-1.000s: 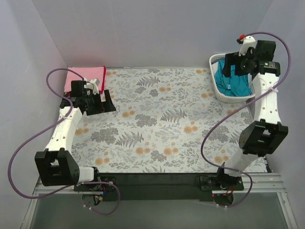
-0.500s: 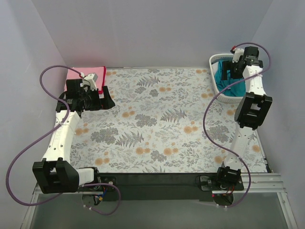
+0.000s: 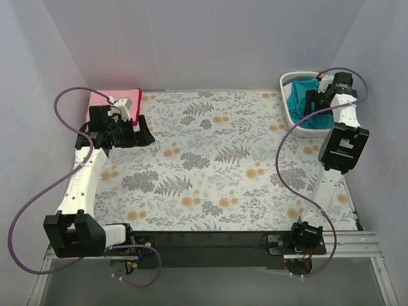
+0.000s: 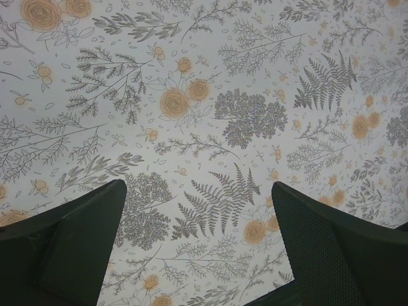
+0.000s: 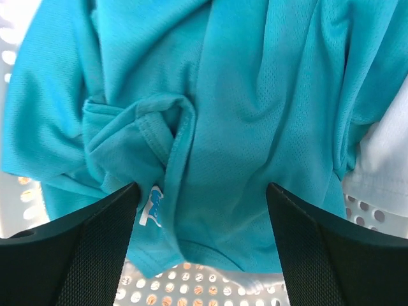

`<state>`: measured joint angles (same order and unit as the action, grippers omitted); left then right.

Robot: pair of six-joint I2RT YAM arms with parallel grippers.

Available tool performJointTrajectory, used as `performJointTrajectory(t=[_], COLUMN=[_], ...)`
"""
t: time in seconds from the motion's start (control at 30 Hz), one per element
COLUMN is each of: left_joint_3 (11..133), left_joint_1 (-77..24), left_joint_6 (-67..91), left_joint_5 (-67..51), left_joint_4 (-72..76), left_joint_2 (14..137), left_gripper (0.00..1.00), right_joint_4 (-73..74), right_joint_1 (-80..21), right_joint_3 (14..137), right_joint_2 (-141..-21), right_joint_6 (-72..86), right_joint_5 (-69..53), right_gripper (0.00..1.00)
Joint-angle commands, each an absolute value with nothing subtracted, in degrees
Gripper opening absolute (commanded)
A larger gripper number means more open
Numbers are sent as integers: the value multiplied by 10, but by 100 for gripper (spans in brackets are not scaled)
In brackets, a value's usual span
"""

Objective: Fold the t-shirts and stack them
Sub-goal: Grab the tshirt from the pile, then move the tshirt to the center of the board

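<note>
The teal-blue t-shirt lies crumpled in the white basket at the back right. It fills the right wrist view, with its collar and a small label showing. My right gripper hangs open just above it, a finger on each side, holding nothing. The light pink t-shirt lies folded in the back left corner, with a red t-shirt's edge showing along its right side. My left gripper is open and empty over the floral cloth, just in front of that stack.
The floral tablecloth covers the table between the two arms. The basket's perforated white floor shows under the teal shirt. Grey walls close in the left, back and right sides.
My right arm has swung down and in over the basket, bringing the open gripper close to the teal shirt. My left arm shifted slightly back toward the pink stack, then held still.
</note>
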<state>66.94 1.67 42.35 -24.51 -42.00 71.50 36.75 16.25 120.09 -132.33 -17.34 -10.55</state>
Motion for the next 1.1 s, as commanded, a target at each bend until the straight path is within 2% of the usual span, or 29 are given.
performJointTrajectory(t=[0.0,0.1,0.13,0.2,0.23,0.3,0.33,0.37,0.77,1.07], left_joint_3=[692,695,696,699,698,700,700,700,699,711], left_joint_1=[18,18,18,18,18,18,18,18,18,18], left_joint_6=[419,418,418,419,419,419,419,420,428,432], left_joint_5=[-253,-252,-252,-251,-250,-247,-246,-246,-239,-238], left_joint_4=[-424,-426,-427,-428,-428,-429,-430,-429,-421,-430], left_joint_2=[715,717,719,721,722,722,721,721,713,706], left_gripper=[98,98,98,98,98,98,98,98,98,98], right_joint_4=[353,353,355,357,360,368,371,375,381,366], right_joint_1=[164,164,164,165,164,164,164,164,165,157], right_joint_3=[1198,1203,1207,1211,1213,1216,1216,1217,1234,1299], right_joint_2=[-1337,-1347,-1352,-1353,-1351,-1341,-1326,-1317,-1095,-982], right_joint_6=[-179,-179,-180,-181,-181,-183,-183,-185,-165,-126], right_joint_5=[-120,-120,-120,-124,-127,-137,-139,-141,-206,-365], right_gripper=[85,74,63,50,36,19,4,1,1,1])
